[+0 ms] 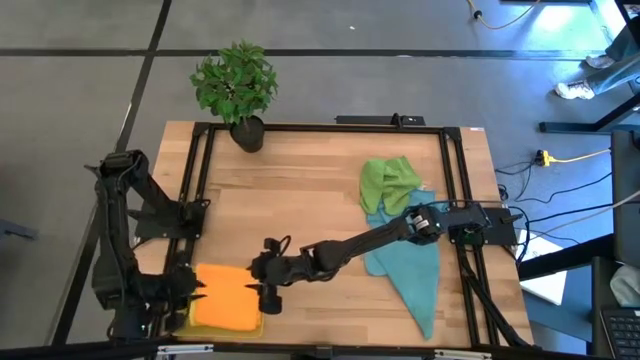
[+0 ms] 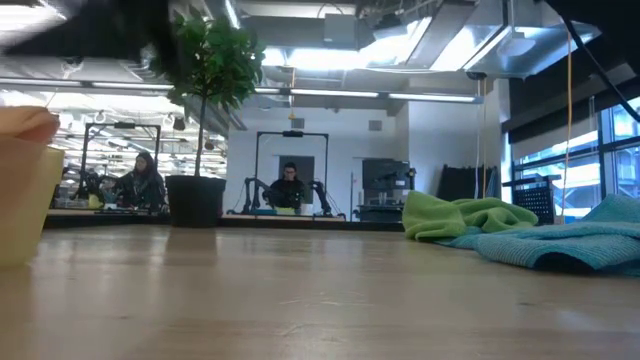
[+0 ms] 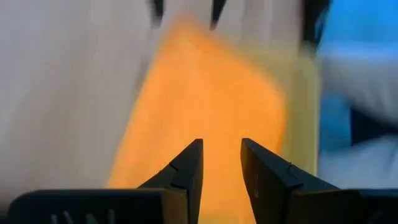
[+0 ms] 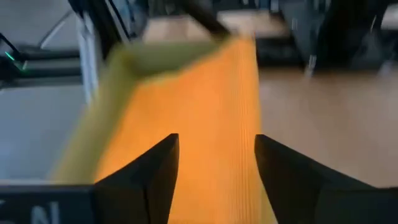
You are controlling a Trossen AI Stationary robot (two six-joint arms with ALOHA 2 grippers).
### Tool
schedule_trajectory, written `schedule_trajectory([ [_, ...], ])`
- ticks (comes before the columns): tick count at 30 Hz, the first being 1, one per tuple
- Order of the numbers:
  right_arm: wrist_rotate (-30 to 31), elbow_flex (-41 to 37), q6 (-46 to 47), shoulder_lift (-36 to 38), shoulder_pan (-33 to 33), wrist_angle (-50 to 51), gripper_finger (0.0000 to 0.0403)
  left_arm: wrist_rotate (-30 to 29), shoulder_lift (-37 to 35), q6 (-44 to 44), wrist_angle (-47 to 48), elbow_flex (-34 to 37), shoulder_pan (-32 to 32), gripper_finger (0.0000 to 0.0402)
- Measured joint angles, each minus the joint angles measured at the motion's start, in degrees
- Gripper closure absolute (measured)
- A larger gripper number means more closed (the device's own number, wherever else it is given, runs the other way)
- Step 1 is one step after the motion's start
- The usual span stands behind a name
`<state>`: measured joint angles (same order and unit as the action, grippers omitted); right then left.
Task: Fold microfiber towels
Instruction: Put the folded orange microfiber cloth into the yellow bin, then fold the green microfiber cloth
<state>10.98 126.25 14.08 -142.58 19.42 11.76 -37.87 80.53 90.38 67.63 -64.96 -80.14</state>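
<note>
A folded orange towel (image 1: 226, 306) lies flat at the table's near left on a yellow layer (image 1: 184, 316); whether that layer is cloth or a tray I cannot tell. My left gripper (image 3: 222, 144) hovers open over the towel's left side (image 1: 195, 291). At the towel's right edge my right gripper (image 4: 217, 138) is open too, just above the cloth (image 1: 258, 285). The orange towel (image 3: 205, 99) (image 4: 199, 118) is in the middle of both wrist views. A crumpled green towel (image 1: 388, 180) rests on teal towels (image 1: 412, 268) at the right.
A potted plant (image 1: 236, 88) stands at the far left of the table. Black frame rails (image 1: 320, 126) run along the far edge and both sides. Bare wood (image 1: 290, 195) lies between the orange towel and the green and teal heap. In the low view, people sit in the room beyond.
</note>
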Motion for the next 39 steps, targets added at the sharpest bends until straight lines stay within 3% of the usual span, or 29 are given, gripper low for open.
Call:
schedule_trajectory([
  [2, 0.6, 4.4, -1.0, 0.3, 0.5, 3.5, 0.0188, -5.9, 0.5, -3.3, -2.4, 1.7, 0.2, 0.0304],
  [4, 2.3, 8.4, -3.1, 0.3, 1.8, 5.6, 0.0188, -7.8, 1.4, -5.5, -5.9, 3.6, 1.3, 0.0304],
  [9, 9.6, 6.5, -10.8, 4.7, 6.6, 3.5, 0.0187, -9.6, 3.9, -7.6, -13.0, 9.8, 5.1, 0.0304],
  [14, 12.6, 6.5, -11.5, 6.6, 9.4, 5.6, 0.0187, -7.9, 6.0, -7.6, -19.6, 15.4, 9.0, 0.0304],
  [18, 12.5, 6.3, -10.3, 6.3, 10.9, 7.6, 0.0187, -3.2, 6.6, -6.7, -23.4, 19.1, 11.5, 0.0304],
  [25, 5.6, 2.9, -11.4, 6.4, 11.5, 4.0, 0.0205, 3.1, 6.6, -7.0, -31.7, 24.0, 13.9, 0.0304],
  [32, 0.4, -1.7, -10.0, 6.3, 9.2, 0.9, 0.0258, 5.7, 6.4, -10.8, -32.2, 21.5, 13.8, 0.0304],
  [36, -0.9, -1.7, -11.4, 7.6, 9.1, -1.1, 0.0279, 4.7, 5.2, -15.9, -30.5, 17.3, 13.1, 0.0304],
  [39, -2.8, -1.7, -13.8, 8.8, 9.7, -1.8, 0.029, -0.5, 4.2, -19.7, -29.8, 14.2, 12.2, 0.0304],
])
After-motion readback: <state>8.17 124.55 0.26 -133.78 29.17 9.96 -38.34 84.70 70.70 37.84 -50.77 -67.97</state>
